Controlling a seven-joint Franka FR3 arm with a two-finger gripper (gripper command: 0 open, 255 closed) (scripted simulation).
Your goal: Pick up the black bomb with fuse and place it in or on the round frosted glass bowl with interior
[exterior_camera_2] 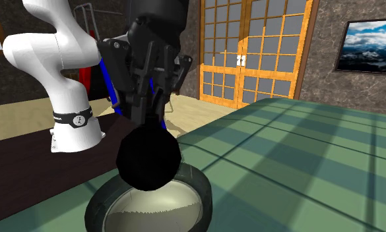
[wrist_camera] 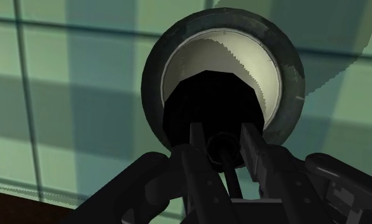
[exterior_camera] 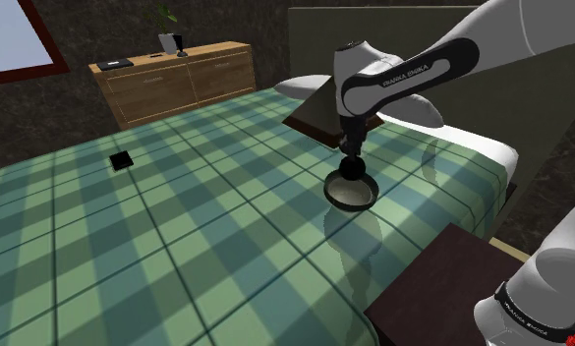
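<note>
In the shoulder view, a small flat black square [exterior_camera: 121,159] lies on the green plaid bedspread [exterior_camera: 206,236], well apart from everything else. Further to that view's right, the all-black two-finger gripper [exterior_camera: 351,157] points straight down. Its fingers are drawn narrow and clasp the top of the round black bomb [exterior_camera: 352,170], which hangs directly beneath the hand. In the wrist view the fingers [wrist_camera: 200,153] pinch a short dark stub on top of the bomb [wrist_camera: 210,108]. The bomb sits over the pale interior of the round dark-rimmed bowl [wrist_camera: 286,70] resting on the bedspread. In the second exterior view the bomb [exterior_camera_2: 148,158] hangs low at the bowl's [exterior_camera_2: 201,191] mouth; whether they touch I cannot tell.
</note>
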